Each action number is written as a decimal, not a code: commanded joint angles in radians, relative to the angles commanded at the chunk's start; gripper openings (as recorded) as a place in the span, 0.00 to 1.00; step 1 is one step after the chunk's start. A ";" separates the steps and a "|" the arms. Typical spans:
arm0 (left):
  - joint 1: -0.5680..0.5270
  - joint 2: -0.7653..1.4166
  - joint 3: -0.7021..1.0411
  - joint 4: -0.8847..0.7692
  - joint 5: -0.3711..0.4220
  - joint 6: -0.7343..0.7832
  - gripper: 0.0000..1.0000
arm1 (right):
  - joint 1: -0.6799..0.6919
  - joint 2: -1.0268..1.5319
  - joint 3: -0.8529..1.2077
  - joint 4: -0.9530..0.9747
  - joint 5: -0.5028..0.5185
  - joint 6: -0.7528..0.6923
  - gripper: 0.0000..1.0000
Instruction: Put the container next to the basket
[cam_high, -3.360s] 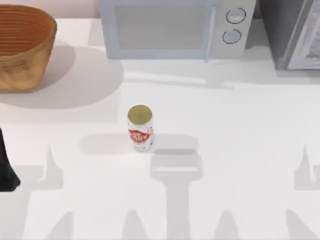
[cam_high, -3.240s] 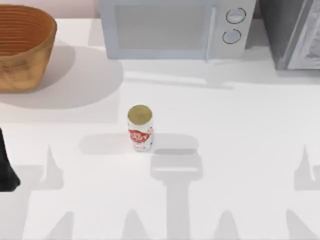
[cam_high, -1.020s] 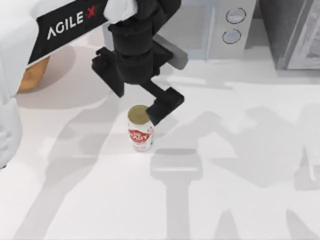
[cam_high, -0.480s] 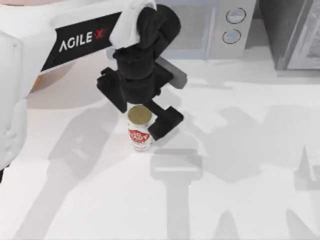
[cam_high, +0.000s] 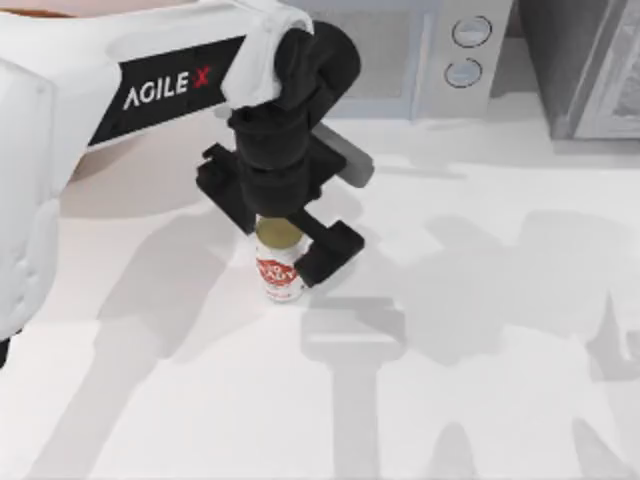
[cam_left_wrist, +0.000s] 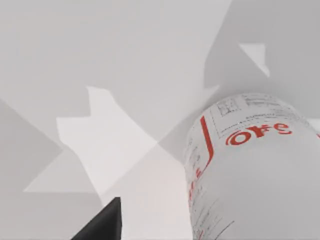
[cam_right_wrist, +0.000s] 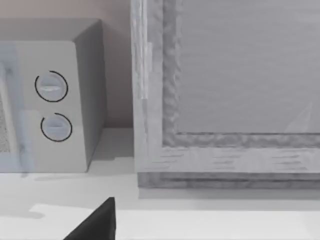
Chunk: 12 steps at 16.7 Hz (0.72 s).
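Left gripper (cam_high: 283, 228) spread wide, astride the upright container (cam_high: 281, 268) (fingers not touching) mid-worktop (cam_high: 480, 300); nothing held.

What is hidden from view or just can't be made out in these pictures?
- Basket: top view, covered by the left arm.
- Can: top view, its gold top partly under the left gripper; left wrist view, cut off at the edge.
- Microwave: top view, front partly behind the arm.

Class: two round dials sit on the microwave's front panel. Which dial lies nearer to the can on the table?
The lower dial. In the top view it sits below the upper dial, towards the table's front, closer to the container standing under the left end effector.
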 joint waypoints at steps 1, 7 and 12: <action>0.000 0.000 0.000 0.000 0.000 0.000 0.77 | 0.000 0.000 0.000 0.000 0.000 0.000 1.00; 0.000 0.000 0.000 0.000 0.000 0.000 0.32 | 0.000 0.000 0.000 0.000 0.000 0.000 1.00; 0.000 0.000 0.000 0.000 0.000 0.000 0.00 | 0.000 0.000 0.000 0.000 0.000 0.000 1.00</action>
